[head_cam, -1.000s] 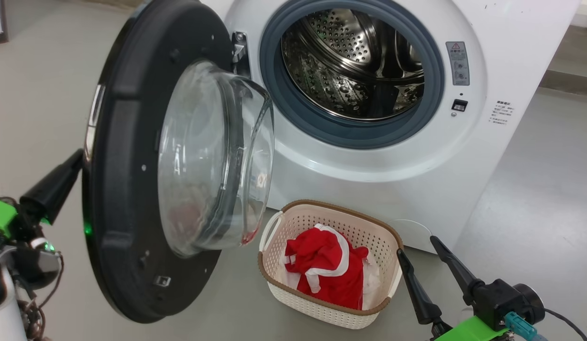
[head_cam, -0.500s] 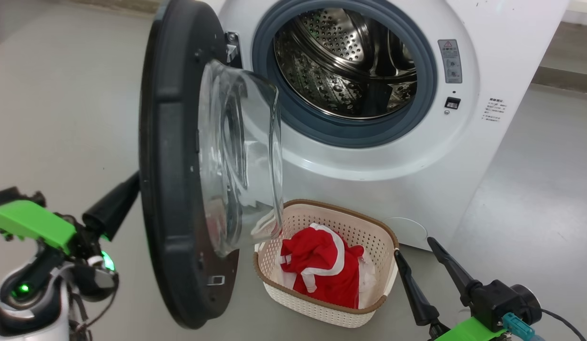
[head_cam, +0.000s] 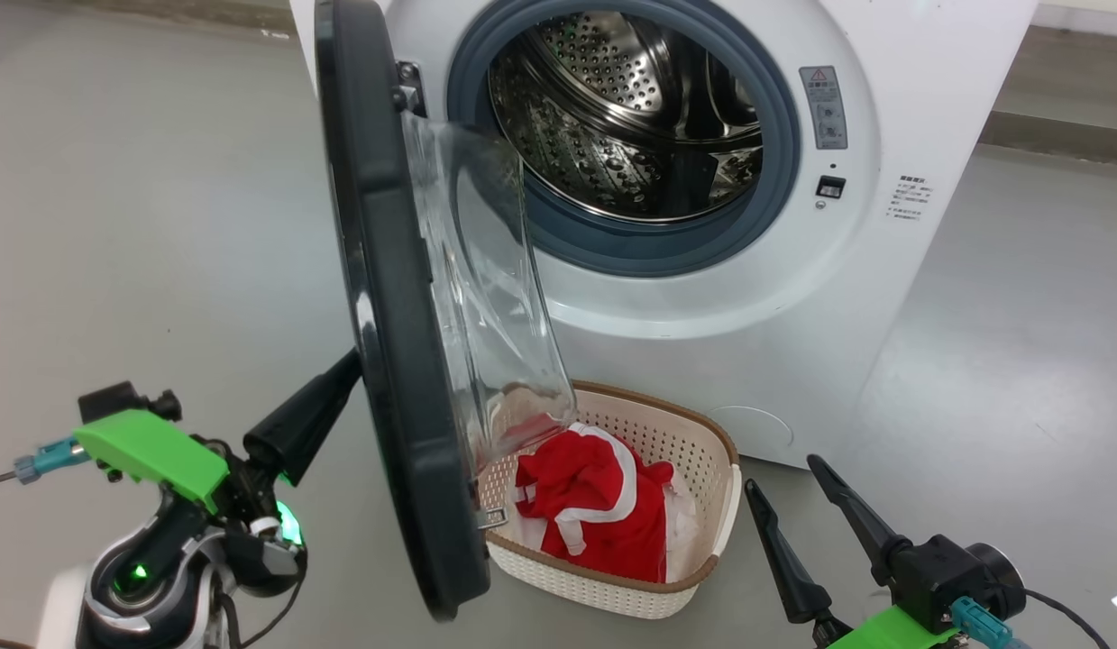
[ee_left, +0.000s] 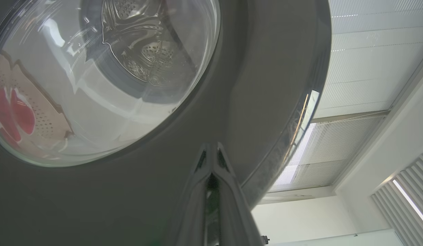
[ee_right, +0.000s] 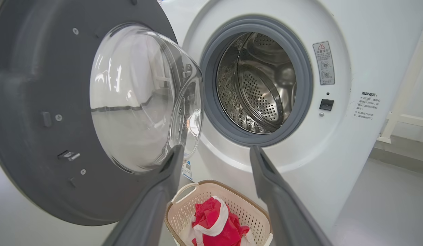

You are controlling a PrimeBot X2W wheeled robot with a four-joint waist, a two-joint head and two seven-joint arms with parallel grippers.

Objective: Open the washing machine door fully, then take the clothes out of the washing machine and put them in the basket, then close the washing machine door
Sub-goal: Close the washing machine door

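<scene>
Washing machine door (head_cam: 387, 315) hangs half open, edge-on in the head view. At its left, the left gripper (head_cam: 346, 368), fingers pinched together and empty, rests its tips against the door's outer rim. Right of it, clothes (head_cam: 594, 505) lie in the basket (head_cam: 702, 577); further right, the right gripper (head_cam: 782, 475) hovers spread wide, empty.

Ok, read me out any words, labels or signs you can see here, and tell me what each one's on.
Grey warning label on the washing machine front: red warning triangle, print too small to read.
Printed note right of it: Chinese characters, too small to read.
Blue label low on the front: blurred, unreadable.
</scene>
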